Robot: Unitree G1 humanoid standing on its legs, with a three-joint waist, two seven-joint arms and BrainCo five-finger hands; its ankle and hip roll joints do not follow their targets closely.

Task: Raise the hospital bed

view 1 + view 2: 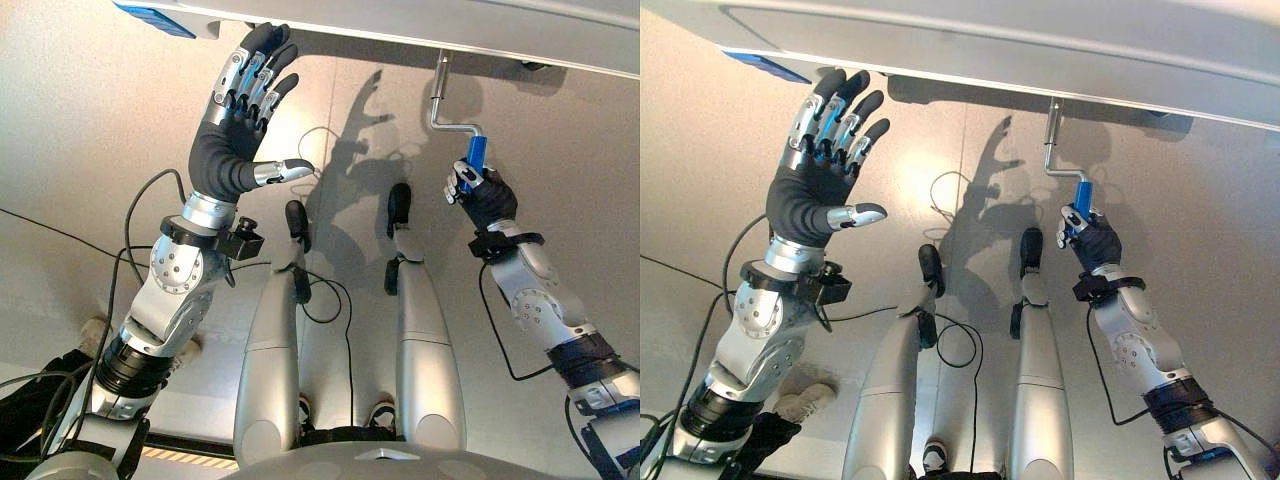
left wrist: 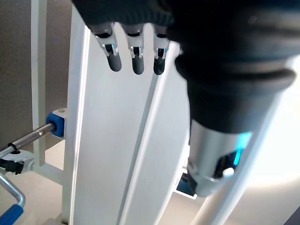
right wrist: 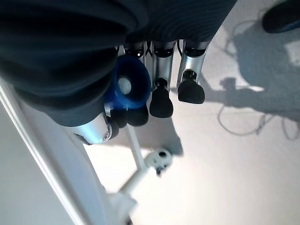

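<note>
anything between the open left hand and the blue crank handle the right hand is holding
Nothing solid: in the left eye view, only bare floor lies between the left hand and the blue crank handle, which the right hand grips below the bed frame.

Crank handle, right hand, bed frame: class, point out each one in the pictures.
crank handle (image 1: 476, 152), left eye view, blue grip
right hand (image 1: 484, 196), left eye view, dark back cover
bed frame (image 1: 1040, 45), right eye view, pale underside edge

Long white flat-edged bed frame (image 1: 420, 30) runs across far side, above floor. Bent silver metal crank with blue cylindrical grip (image 1: 455, 125) hangs down off frame's underside, over on right. Right hand (image 1: 480, 195) wrapped round grip's lower end. Left hand (image 1: 245, 100) way off to left, fingers spread, tips up close under frame edge, well apart from crank.
</note>
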